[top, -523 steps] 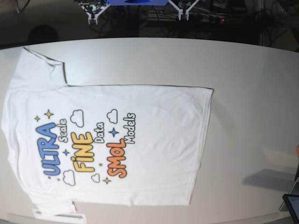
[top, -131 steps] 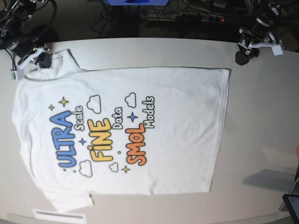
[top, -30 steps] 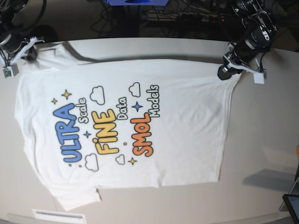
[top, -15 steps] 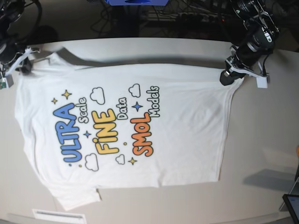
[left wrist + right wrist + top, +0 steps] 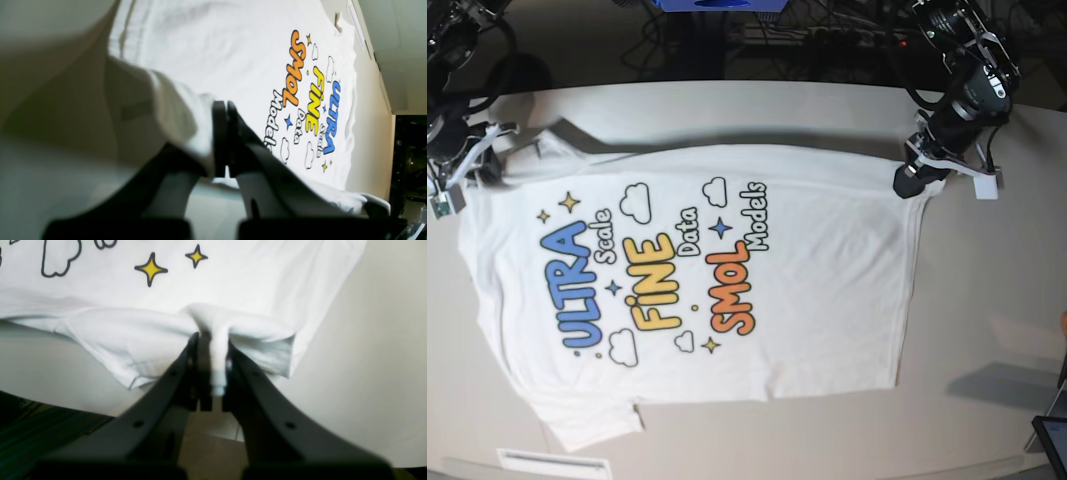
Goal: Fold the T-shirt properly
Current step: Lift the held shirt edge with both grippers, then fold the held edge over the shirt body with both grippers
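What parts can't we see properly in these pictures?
- Left wrist view: the left tool hides the T-shirt corner it pinches; nearby cloth is blurred.
- Right wrist view: most of the print is cut off by the top edge.
- Base view: the right tool is partly cut off by the frame edge.

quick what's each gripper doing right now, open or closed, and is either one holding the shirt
Left gripper: closed, fingers pinching the T-shirt at a hem corner.
Right gripper: closed, fingers pinching a bunched bit of the T-shirt's edge by the sleeve.
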Controlling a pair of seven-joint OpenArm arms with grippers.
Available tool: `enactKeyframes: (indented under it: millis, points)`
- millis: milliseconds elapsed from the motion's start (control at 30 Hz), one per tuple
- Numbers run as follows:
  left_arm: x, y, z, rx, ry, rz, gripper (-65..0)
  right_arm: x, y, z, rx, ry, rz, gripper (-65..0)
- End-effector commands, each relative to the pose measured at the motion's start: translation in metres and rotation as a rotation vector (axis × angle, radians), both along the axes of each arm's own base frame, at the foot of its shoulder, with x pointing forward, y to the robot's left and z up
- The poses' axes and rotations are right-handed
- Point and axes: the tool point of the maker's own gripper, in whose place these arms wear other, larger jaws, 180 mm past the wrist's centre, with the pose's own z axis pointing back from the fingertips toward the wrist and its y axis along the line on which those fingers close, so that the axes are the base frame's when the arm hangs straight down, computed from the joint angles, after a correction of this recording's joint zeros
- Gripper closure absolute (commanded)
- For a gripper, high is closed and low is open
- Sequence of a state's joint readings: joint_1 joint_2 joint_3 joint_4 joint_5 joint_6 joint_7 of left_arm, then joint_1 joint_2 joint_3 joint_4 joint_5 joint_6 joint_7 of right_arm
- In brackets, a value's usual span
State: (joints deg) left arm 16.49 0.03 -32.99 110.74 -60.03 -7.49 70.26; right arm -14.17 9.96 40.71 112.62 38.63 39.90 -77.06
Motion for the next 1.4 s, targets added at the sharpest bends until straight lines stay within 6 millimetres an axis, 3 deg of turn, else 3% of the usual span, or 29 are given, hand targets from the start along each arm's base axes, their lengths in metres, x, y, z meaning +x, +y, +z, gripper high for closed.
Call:
enactKeyframes:
  millis: [0, 400, 967, 1200, 1367]
  points:
    - [0.005, 0.002, 0.011, 0.008, -0.041, 0.001, 0.0, 0.009, -0.002, 0.011, -0.013, -0.043, 0.012, -0.1]
    - [0.013, -0.004, 0.014, -0.020, -0.066, 0.015, 0.0, 0.031, -0.001, 0.025, -0.029, -0.093, 0.044, -0.1]
    - [0.021, -0.004, 0.019, -0.031, -0.093, 0.029, 0.0, 0.045, -0.004, 0.031, -0.031, -0.121, 0.045, -0.1]
    - [0.013, 0.011, 0.016, -0.041, -0.091, 0.109, 0.0, 0.056, 0.000, 0.032, -0.033, -0.118, 0.085, -0.1]
    - [0.015, 0.010, 0.015, -0.049, -0.092, 0.111, 0.0, 0.065, 0.001, 0.039, -0.035, -0.147, 0.089, -0.1]
